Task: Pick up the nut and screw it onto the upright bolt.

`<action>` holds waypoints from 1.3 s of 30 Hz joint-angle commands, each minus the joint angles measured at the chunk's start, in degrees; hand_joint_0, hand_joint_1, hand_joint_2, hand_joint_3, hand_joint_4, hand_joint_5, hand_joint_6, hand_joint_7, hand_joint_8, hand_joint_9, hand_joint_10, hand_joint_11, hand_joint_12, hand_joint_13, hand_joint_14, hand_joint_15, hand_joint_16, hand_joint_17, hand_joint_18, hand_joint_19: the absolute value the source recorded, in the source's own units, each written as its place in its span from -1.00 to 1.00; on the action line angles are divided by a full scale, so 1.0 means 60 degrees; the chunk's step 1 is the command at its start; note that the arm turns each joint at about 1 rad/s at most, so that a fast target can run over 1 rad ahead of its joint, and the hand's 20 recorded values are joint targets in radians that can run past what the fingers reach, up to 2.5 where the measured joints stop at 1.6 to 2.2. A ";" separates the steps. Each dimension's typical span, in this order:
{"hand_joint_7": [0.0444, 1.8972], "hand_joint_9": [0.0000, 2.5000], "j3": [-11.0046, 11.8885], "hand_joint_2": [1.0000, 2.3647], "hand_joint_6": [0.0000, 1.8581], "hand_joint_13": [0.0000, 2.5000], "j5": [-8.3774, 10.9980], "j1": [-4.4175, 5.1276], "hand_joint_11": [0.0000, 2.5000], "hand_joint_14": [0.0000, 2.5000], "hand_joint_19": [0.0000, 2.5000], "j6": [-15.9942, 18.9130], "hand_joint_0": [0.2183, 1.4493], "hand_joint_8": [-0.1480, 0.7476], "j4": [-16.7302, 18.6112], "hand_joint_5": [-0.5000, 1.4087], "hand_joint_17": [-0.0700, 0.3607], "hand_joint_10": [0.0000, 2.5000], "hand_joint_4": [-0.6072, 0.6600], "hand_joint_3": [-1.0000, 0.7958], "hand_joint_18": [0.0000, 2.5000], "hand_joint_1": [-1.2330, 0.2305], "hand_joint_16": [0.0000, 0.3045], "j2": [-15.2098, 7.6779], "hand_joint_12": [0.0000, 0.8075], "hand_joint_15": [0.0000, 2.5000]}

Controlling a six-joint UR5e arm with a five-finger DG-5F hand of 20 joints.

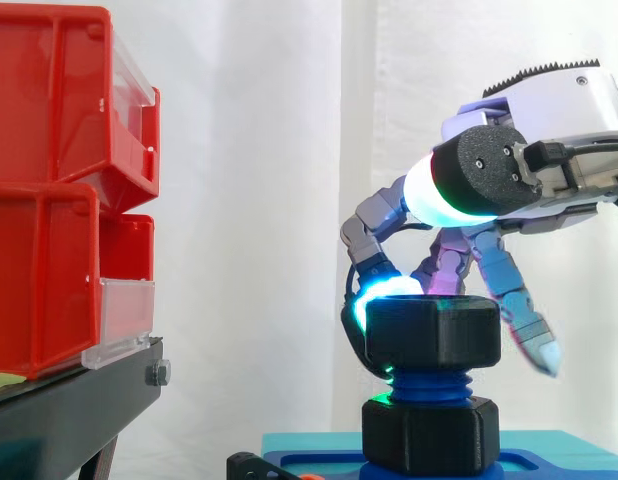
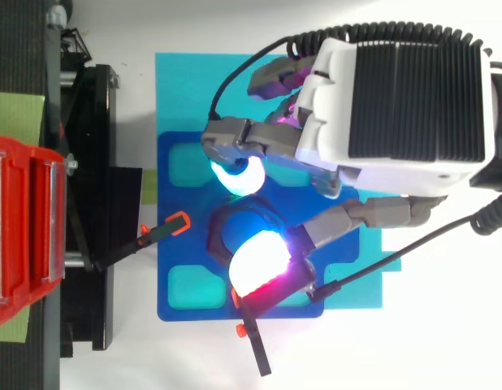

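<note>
Black nut (image 1: 434, 330) on blue bolt (image 1: 429, 385) | hand (image 2: 397, 89) at nut | bolt top hidden

The nut (image 1: 434, 330) is matte black, the threaded bolt (image 1: 429, 386) bright blue, and its hexagonal base (image 1: 429, 435) black. The robot hand (image 1: 554, 105) is white and grey, with pads (image 2: 237, 175) glowing cyan-white. The fixture plate (image 2: 171, 248) is deep blue and the mat (image 2: 186, 81) turquoise. The bins (image 1: 49, 200) are red and the curtain (image 1: 249, 150) white.

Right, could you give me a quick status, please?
Hand at nut. Nut sitting atop bolt, blue threads showing below. Nothing blocking it.
</note>
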 commanded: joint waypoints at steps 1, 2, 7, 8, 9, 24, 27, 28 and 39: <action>0.42 0.54 0.0112 -1.00 -0.41 0.03 -0.0029 -0.0041 -0.80 -1.00 -0.97 -0.0036 -0.55 -0.14 -0.0179 -0.37 -0.44 -0.99 0.13 -0.44 -0.23 0.40 -0.85 0.0002 -0.49 -1.00; 0.42 0.57 0.0127 -1.00 -0.40 0.06 -0.0029 -0.0056 -0.79 -1.00 -0.95 -0.0036 -0.55 -0.14 -0.0208 -0.37 -0.44 -0.99 0.13 -0.44 -0.21 0.41 -0.85 0.0002 -0.47 -1.00; 0.53 0.58 0.0361 -1.00 -0.46 0.07 -0.0043 -0.0100 -0.80 -1.00 -0.97 -0.0139 -0.57 -0.06 -0.0633 -0.36 -0.43 -0.99 0.20 -0.44 -0.22 0.44 -0.84 0.0002 -0.43 -1.00; 0.43 0.50 0.0493 -1.00 -0.46 0.01 -0.0043 -0.0115 -0.83 -1.00 -0.98 -0.0183 -0.57 -0.06 -0.0882 -0.38 -0.41 -0.99 0.26 -0.44 -0.30 0.46 -0.83 0.0002 -0.39 -1.00; 0.34 0.42 0.0552 -1.00 -0.46 -0.03 -0.0043 -0.0129 -0.84 -1.00 -0.98 -0.0197 -0.57 -0.04 -0.0970 -0.41 -0.38 -0.99 0.28 -0.44 -0.34 0.49 -0.81 0.0002 -0.35 -1.00; -0.33 -0.30 0.2339 -1.00 -0.46 -0.59 -0.0058 -0.0408 -1.00 -1.00 -0.96 -0.0651 -0.62 -0.08 -0.2845 -0.62 -0.15 -1.00 0.24 -0.44 -0.73 0.49 -0.67 0.0002 -0.05 -1.00; -0.38 -0.47 0.1899 -1.00 -0.46 -0.75 -0.0043 -0.0334 -1.00 -1.00 -1.00 -0.0651 -0.63 -0.10 -0.2493 -0.65 -0.12 -1.00 0.19 -0.44 -0.92 0.49 -0.65 0.0002 -0.04 -1.00; -0.39 -0.49 0.1724 -1.00 -0.46 -0.78 -0.0043 -0.0305 -1.00 -1.00 -1.00 -0.0637 -0.63 -0.10 -0.2273 -0.65 -0.12 -1.00 0.19 -0.44 -0.93 0.49 -0.65 0.0002 -0.04 -1.00; -0.42 -0.86 0.0347 -1.00 -0.46 -1.00 -0.0014 -0.0071 -1.00 -1.00 -1.00 -0.0285 -0.67 -0.19 0.0100 -0.67 -0.03 -1.00 0.15 -0.44 -1.00 0.60 -0.59 0.0002 -0.05 -1.00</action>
